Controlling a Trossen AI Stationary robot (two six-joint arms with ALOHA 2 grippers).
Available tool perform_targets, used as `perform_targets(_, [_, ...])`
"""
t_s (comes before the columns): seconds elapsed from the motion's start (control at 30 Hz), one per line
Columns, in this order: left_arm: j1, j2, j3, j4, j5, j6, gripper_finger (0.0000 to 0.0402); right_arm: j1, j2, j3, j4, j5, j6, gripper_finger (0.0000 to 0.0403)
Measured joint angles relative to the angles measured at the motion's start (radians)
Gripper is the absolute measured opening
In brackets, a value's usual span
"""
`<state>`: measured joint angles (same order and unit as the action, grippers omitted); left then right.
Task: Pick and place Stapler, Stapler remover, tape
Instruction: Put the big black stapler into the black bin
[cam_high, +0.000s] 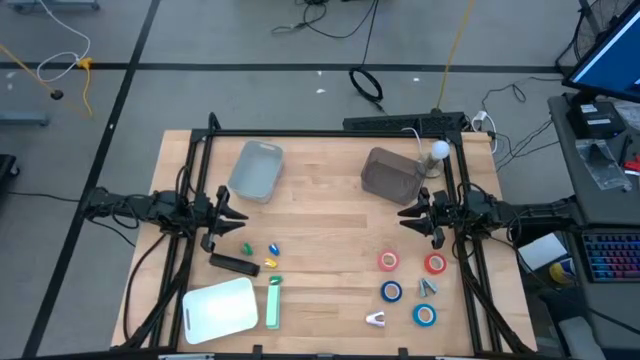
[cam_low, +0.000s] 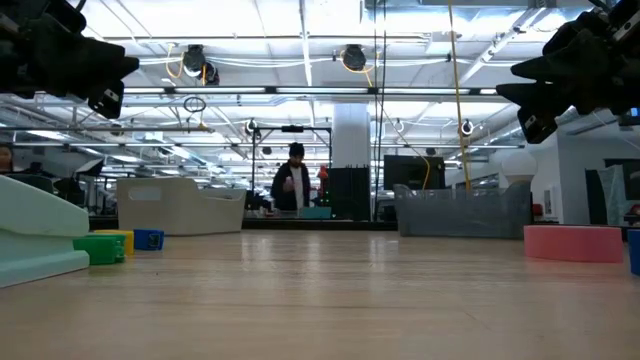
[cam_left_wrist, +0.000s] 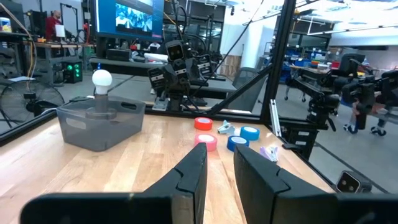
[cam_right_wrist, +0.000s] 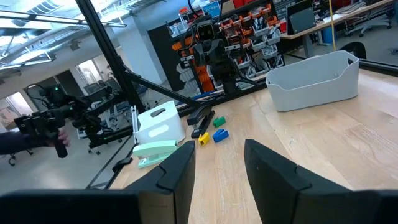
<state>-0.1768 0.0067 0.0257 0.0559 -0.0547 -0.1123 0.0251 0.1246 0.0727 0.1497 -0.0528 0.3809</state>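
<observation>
A: Left gripper (cam_high: 232, 215)?

B: Hanging over the left side of the table (cam_high: 320, 225), mid-depth. Fingers (cam_left_wrist: 189, 177) a narrow gap apart, nothing between them.

A: Right gripper (cam_high: 410, 212)?

B: Mirrored over the right side, pointing inward. Fingers (cam_right_wrist: 177, 171) parted a little wider, likewise pinching nothing.

A: Tape?

B: Four rolls flat on the wood, near right. Two red rolls (cam_high: 388, 261) side by side but apart; two blue rolls (cam_high: 391, 291) nearer, the second one off to the right near the front edge.

A: Staple removers?

B: One grey remover (cam_high: 427, 287) between the red and blue rolls on the right. One pale remover (cam_high: 375, 319) by the near edge, left of the nearest blue roll (colour hard to call).

A: Staplers?

B: Black stapler (cam_high: 233, 263) near left, just below the left gripper. Green stapler (cam_high: 274, 302) nearer still, lying beside a white box (cam_high: 220, 308).

A: Anything else?

B: Small coloured blocks (cam_high: 246, 249) by the black stapler. Pale bin (cam_high: 258, 168) far left, dark grey bin (cam_high: 390, 175) far right with a white bulb (cam_high: 439, 151) at its far corner.
</observation>
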Motion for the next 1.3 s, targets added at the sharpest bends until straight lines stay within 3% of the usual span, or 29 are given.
perform_targets(0.13, [0.000, 0.000, 0.000, 0.000, -0.049, 0.000, 0.0081, 0.000, 0.000, 0.000, 0.000, 0.000, 0.000, 0.0130])
perform_targets(0.4, [-0.001, 0.000, 0.000, 0.001, -0.051, -0.058, 0.0081, 0.000, 0.000, 0.000, 0.003, 0.000, 0.000, 0.0130])
perform_targets(0.67, [0.000, 0.000, 0.000, 0.070, -0.104, -0.369, 0.0081, 0.000, 0.000, 0.000, 0.003, 0.000, 0.000, 0.0130])
perform_targets(0.9, [-0.017, 0.030, 0.044, 0.075, -0.077, -0.342, 0.0081, 0.000, 0.000, 0.000, 0.004, 0.000, 0.000, 0.0130])
perform_targets(1.1, [-0.048, 0.198, 0.218, -0.164, -0.077, -0.341, 0.0081, 0.000, 0.000, 0.000, 0.004, 0.001, 0.000, 0.0130])
perform_targets(1.3, [-0.061, 0.460, 0.490, -0.605, -0.076, -0.355, 0.0081, 0.000, 0.000, 0.000, 0.004, 0.001, 0.000, 0.0130])
